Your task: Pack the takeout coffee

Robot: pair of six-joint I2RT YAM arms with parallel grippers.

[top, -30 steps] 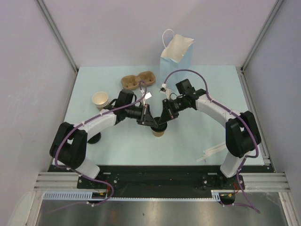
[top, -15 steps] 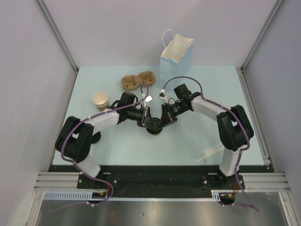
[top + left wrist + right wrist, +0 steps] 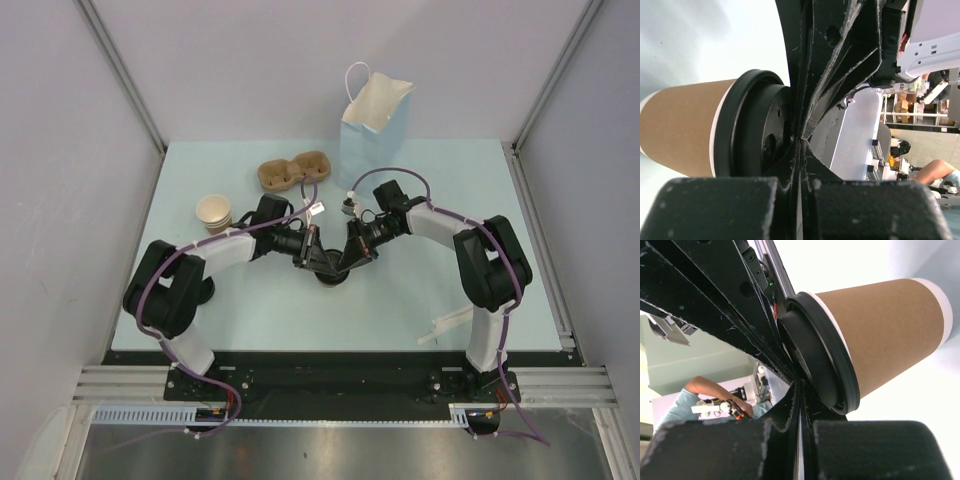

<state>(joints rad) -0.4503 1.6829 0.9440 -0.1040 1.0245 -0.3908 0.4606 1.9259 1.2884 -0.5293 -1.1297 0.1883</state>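
You are pressing the left tool (image 3: 799,140), fingers together, onto the small, black-lidded brown kraft-paper takeout coffee cup (image 3: 682,131), which is standing upright mid-desk (image 3: 250,300). The right tool (image 3: 800,384), also closed and gripping nothing, is meeting the lid from the opposite side. The pale blue paper bag (image 3: 370,135) is standing beyond, nearer your right arm.

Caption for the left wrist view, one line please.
Left gripper, shut, with its tips against the black lid of the brown takeout coffee.
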